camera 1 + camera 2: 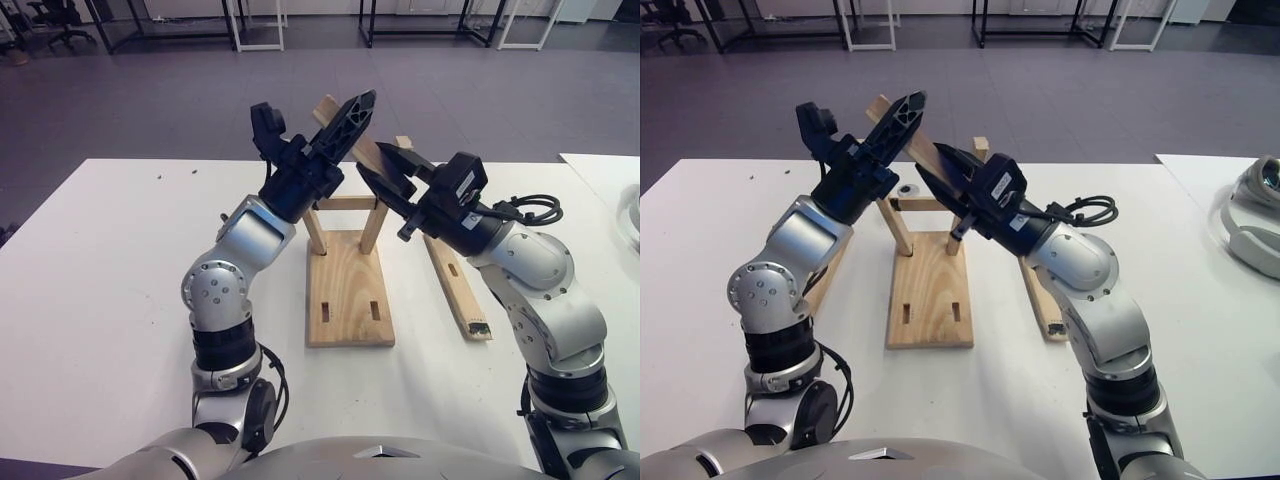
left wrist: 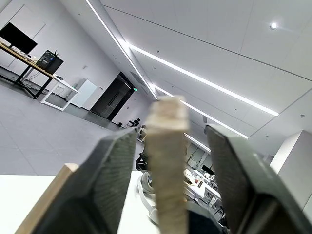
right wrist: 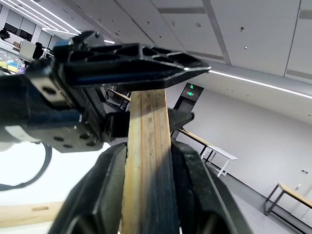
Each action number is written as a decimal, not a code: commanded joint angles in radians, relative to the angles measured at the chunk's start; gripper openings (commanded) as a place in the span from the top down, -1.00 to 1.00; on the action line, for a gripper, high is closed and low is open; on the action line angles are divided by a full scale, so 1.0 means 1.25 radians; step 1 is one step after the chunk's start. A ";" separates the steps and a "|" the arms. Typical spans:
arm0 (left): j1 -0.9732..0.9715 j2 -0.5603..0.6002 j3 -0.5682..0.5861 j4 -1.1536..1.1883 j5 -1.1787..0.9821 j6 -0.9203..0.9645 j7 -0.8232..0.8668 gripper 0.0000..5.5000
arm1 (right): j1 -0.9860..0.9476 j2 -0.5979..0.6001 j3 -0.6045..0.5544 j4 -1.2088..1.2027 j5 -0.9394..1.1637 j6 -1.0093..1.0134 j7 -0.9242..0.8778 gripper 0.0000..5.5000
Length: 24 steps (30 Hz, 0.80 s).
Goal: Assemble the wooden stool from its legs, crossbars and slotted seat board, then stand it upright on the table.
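**Placing a further bar on the part-built stool.** The seat board lies flat at the middle of the tabletop, its length running from the near edge toward the far edge. Two empty slots show at its near end. At its far end stand the left-side leg and the right-side leg, leaning apart and joined by a crossbar.

Above them the held bar slants in the air, its high end toward the far-left corner. The right gripper pinches this bar, its fingers pressed against two opposite faces. The left gripper straddles the bar's upper end with its fingers spread and a gap showing beside the wood, so it probably carries no load. A spare wooden piece lies flat between the seat board and the right edge.

**Judgement.** The step looks like a two-handed placing or handover of the bar; which joint it is meant for cannot be told.
- The left fingers should close squarely on the bar's faces before the right ones slacken.
- The slant is best kept fixed while the bar is carried.
- The approach should come from above, clear of the leaning legs, which look loosely seated and could tip at a sideways knock.
- Pressure belongs along the joint's axis, never across it
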 commanded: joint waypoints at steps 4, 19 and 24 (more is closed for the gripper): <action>0.027 0.010 -0.012 -0.019 -0.030 -0.016 0.033 0.51 | -0.005 0.001 -0.003 0.016 -0.020 -0.010 -0.004 0.52; 0.226 0.161 0.029 -0.107 0.032 -0.051 -0.021 0.85 | 0.102 -0.018 -0.072 0.007 0.010 0.017 -0.002 0.01; 0.415 0.284 0.125 -0.040 0.248 -0.176 -0.094 0.85 | 0.223 -0.068 -0.173 0.159 -0.038 -0.057 0.008 -0.03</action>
